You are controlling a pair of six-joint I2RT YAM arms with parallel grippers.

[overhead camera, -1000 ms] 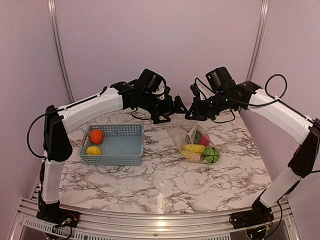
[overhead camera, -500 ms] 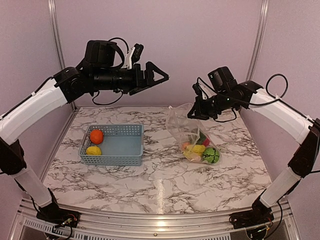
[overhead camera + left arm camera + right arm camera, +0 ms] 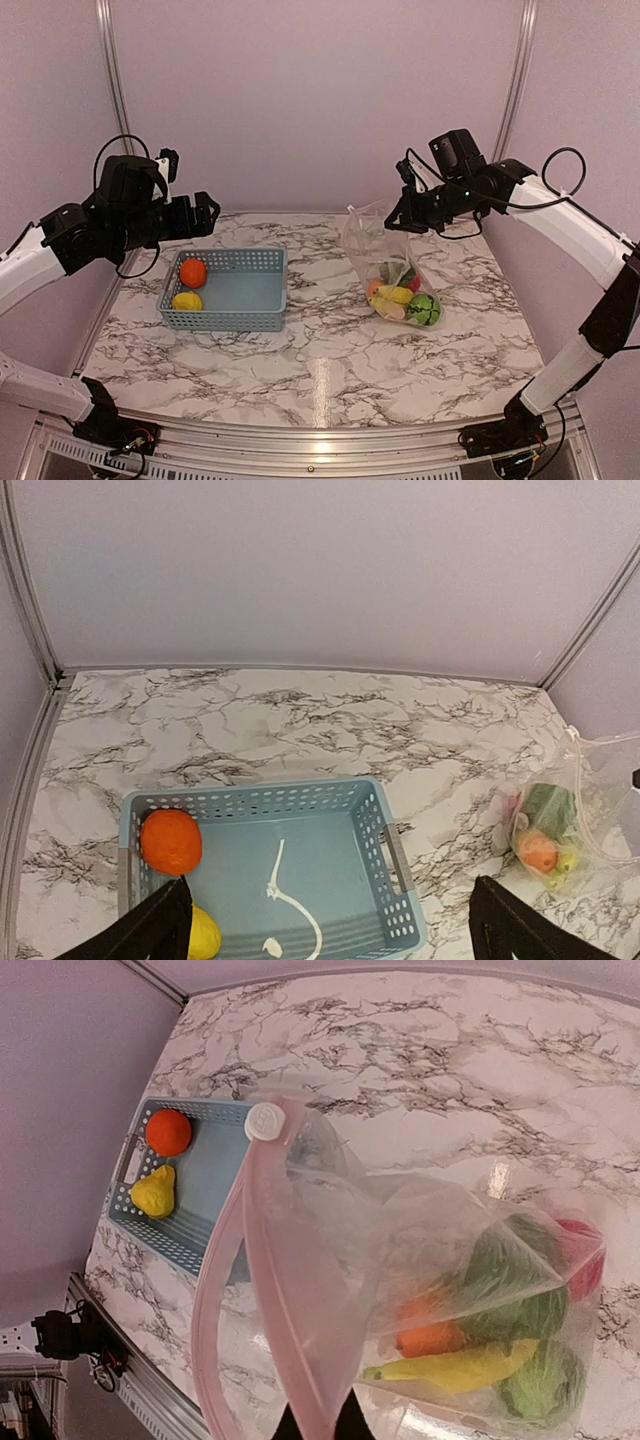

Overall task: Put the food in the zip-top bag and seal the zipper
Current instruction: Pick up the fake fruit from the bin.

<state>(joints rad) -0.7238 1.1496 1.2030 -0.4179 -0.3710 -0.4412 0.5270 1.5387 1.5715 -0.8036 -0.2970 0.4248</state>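
Clear, crinkled zip-top bag (image 3: pixel 383 243) bulges with food (image 3: pixel 402 298); pink zipper (image 3: pixel 280 1300) gapes open.

White marble-patterned tabletop (image 3: pixel 300 350) with grey veining, enclosed at the back and both sides by plain pale lilac walls (image 3: pixel 320 100) — silver metal uprights (image 3: pixel 112 80) standing in the two rear corners, a metal rail (image 3: pixel 300 445) along the near edge — with a soft glare (image 3: pixel 320 385) on the near surface.

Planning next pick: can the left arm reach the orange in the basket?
Probably yes. The left end effector hangs open above the basket; the orange lies uncovered in a corner, the lemon just beside it.
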